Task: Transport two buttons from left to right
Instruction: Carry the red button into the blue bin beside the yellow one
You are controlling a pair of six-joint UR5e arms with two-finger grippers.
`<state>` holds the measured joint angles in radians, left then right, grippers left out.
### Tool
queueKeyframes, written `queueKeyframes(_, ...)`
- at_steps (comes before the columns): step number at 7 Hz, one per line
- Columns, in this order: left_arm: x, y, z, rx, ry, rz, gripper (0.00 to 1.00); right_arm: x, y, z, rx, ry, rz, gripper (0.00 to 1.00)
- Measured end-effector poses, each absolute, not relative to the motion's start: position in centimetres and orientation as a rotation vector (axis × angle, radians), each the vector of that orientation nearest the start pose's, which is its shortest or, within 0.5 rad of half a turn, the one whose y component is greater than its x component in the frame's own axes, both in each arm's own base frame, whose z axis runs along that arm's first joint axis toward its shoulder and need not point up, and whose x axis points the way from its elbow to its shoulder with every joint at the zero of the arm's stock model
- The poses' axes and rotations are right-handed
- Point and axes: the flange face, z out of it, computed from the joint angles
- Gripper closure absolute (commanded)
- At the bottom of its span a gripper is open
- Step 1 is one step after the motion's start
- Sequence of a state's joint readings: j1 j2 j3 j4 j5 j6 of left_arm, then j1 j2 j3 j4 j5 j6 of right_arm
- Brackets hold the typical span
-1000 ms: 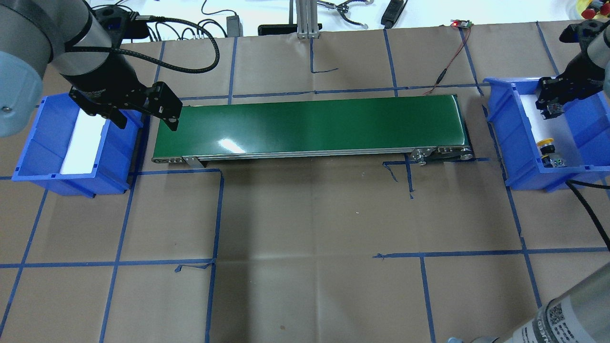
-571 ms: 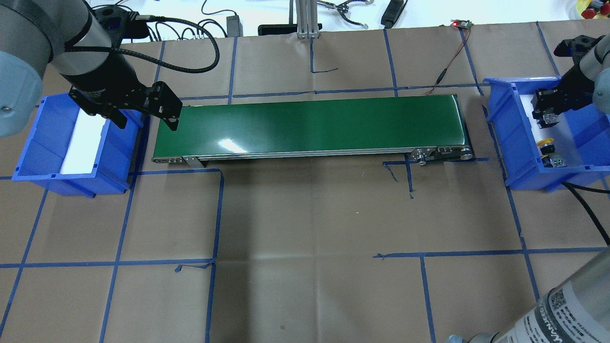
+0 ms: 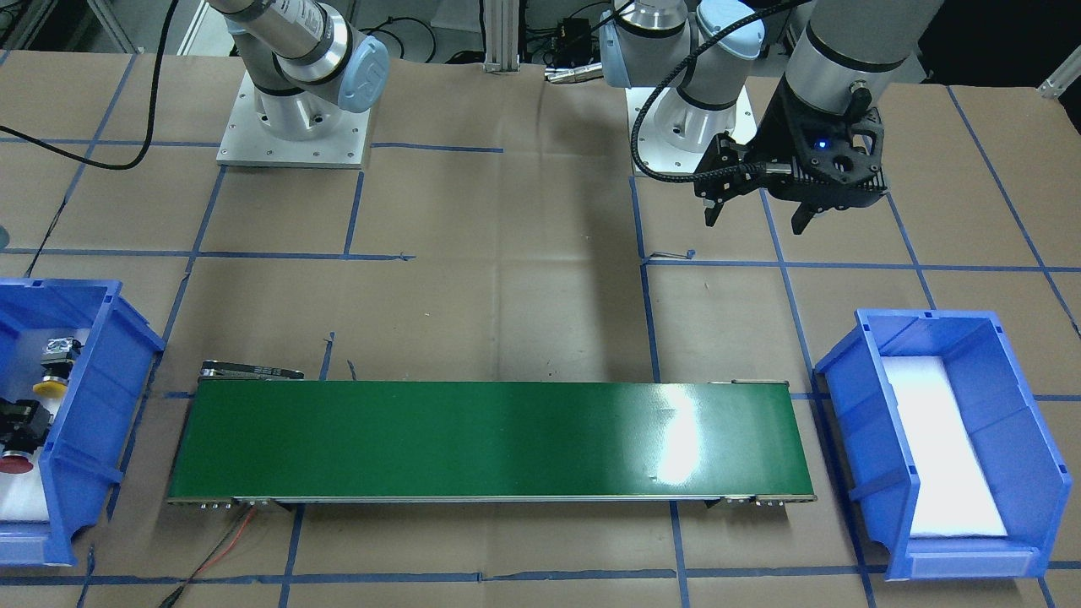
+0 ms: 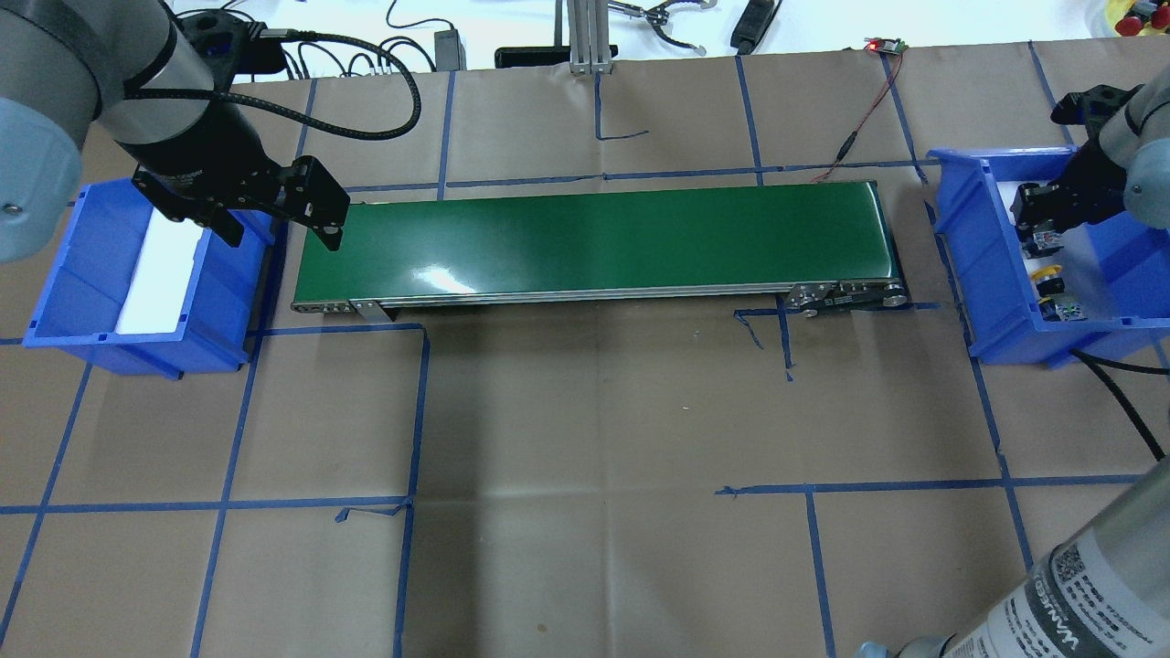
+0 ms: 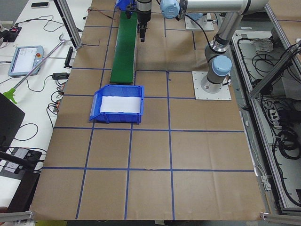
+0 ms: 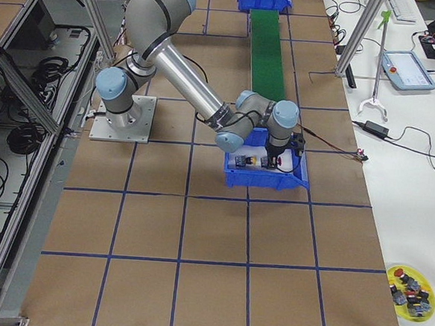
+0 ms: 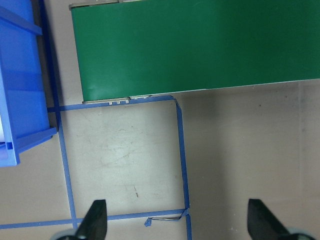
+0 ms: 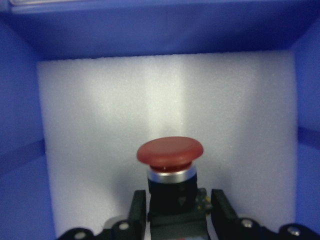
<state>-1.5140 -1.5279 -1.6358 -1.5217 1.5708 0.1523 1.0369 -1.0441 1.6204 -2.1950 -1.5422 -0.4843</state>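
On the worktop point(image 4: 594, 439), the conveyor point(image 4: 594, 239) lies between left bin point(image 4: 228, 315) and right bin point(image 4: 976, 274). The right bin contains the near button point(image 4: 1047, 277), with the far button point(image 3: 12, 461) beyond it.

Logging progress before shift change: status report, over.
Left gripper open, empty, by conveyor. Right gripper shut on red button, inside right bin. Yellow button already lying there. Nothing blocking.

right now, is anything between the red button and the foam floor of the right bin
Nothing visible does. The right gripper has its fingers on the red button inside the right bin, and only bare white foam shows past it. The yellow button lies aside, nearer the robot.
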Motion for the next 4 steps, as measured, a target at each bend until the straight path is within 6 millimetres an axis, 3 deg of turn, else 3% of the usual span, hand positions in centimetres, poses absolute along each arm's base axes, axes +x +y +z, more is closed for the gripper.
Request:
queueKeyframes(2, -10.6, -48.3, 48.2, 0.150, 3.135, -0.042, 0.00, -21.2, -62.7, 22.6, 0.075, 3.141, -0.096, 0.00)
queueKeyframes(4, -10.6, -48.3, 48.2, 0.150, 3.135, -0.043, 0.00, -21.0, -62.6, 24.8, 0.075, 3.155, -0.139, 0.00)
